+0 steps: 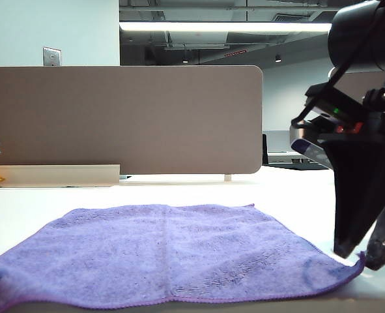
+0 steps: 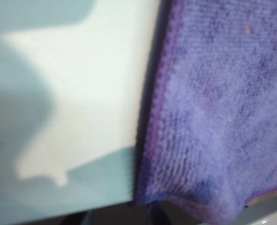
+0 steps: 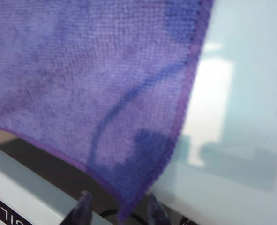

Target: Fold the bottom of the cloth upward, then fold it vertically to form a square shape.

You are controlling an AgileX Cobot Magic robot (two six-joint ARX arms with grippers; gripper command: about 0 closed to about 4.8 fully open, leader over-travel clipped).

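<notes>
Now, step in hand: the first fold has not begun; I judge I am setting both grippers at the near corners of the cloth [image 1: 166, 254] before lifting its bottom edge upward.
Right gripper [image 1: 365, 251]: lower right of the exterior view, fingers pointing down and partly open, straddling the near right corner of the cloth; nothing is clamped. In my right wrist view the two fingertips [image 3: 82, 206] sit either side of that corner [image 3: 129, 206], which hangs between them.
Left gripper: out of the exterior frame, and my left wrist view shows no clear fingertips, only the near left corner [image 2: 194, 201] and stitched hem [image 2: 152, 122] close up; I cannot tell from these pictures how wide it stands.
Cloth position: spread flat and unfolded across the lower half of the exterior view, near hem along the bottom of the frame, far hem about mid-height.
Table [image 1: 290, 189]: pale, bare beyond the far hem.
Farther back: a grey partition [image 1: 124, 120] spans the middle of the frame.
Next move: I think both grippers must close on their corners together, then lift and carry the near edge toward the far hem evenly, so the fold lies square.
</notes>
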